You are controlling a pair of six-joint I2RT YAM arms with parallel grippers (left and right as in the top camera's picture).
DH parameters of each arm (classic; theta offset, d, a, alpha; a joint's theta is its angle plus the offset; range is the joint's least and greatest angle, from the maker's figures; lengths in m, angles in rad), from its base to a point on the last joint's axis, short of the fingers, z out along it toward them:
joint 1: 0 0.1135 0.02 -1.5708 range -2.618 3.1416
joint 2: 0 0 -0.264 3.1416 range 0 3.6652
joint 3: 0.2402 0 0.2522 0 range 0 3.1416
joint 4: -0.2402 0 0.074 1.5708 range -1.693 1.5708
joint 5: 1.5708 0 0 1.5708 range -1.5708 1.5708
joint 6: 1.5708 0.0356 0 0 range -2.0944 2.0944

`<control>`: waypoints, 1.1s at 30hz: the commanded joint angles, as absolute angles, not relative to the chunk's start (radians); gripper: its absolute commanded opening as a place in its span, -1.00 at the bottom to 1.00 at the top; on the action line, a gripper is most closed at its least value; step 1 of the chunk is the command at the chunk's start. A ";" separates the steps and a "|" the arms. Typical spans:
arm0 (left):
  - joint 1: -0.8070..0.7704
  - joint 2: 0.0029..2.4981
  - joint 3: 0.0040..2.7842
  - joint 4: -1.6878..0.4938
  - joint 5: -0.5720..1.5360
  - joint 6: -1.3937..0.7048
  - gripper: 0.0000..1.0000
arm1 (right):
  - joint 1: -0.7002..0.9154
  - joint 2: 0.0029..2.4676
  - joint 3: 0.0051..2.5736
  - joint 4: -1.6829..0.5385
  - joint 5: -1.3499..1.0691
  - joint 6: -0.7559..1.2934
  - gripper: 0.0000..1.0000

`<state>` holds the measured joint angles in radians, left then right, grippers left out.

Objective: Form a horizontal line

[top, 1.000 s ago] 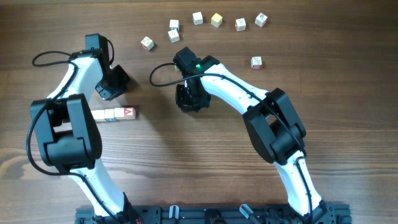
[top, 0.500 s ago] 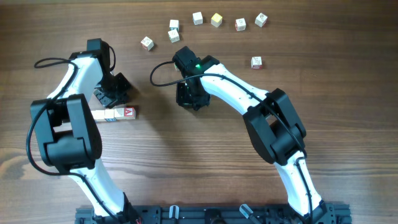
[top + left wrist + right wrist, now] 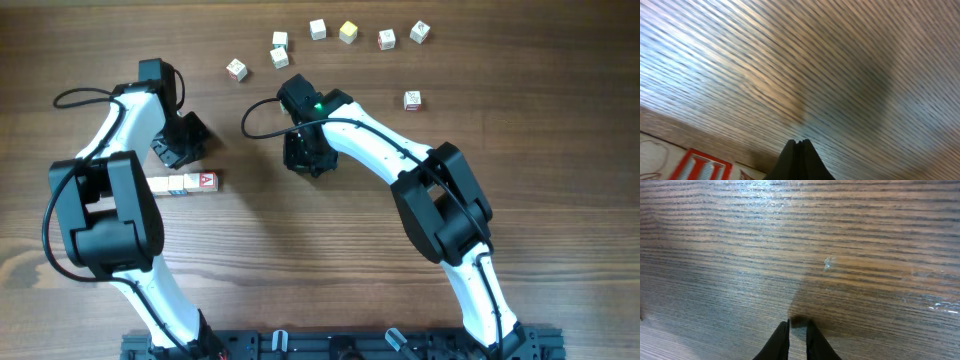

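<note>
Where the horizontal line (image 3: 187, 183) shows red "A", left tool (image 3: 799, 144) pressed together, right tool (image 3: 798, 326) barely parted

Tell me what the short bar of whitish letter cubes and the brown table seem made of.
Short bar of whitish letter cubes: probably pale wood, matte, red printed A. Brown table: wood or wood-look laminate; grain lines, slight sheen.

Wooden table (image 3: 300, 260) w/ loose letter cubes (image 3: 318, 29) scattered up top, incl. one yellowish cube (image 3: 348, 32).
</note>
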<state>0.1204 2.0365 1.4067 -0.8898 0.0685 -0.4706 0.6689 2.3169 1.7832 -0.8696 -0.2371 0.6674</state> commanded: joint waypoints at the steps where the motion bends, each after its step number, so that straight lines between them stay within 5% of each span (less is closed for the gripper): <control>1: 0.122 2.048 1.406 -0.894 0.002 -0.480 -0.92 | 0.664 2.373 1.753 -0.875 -0.127 0.653 -0.71; 33: 0.122 2.048 1.406 -0.980 0.002 -0.480 -0.92 | 0.664 2.373 1.753 -0.875 -0.127 0.628 -0.71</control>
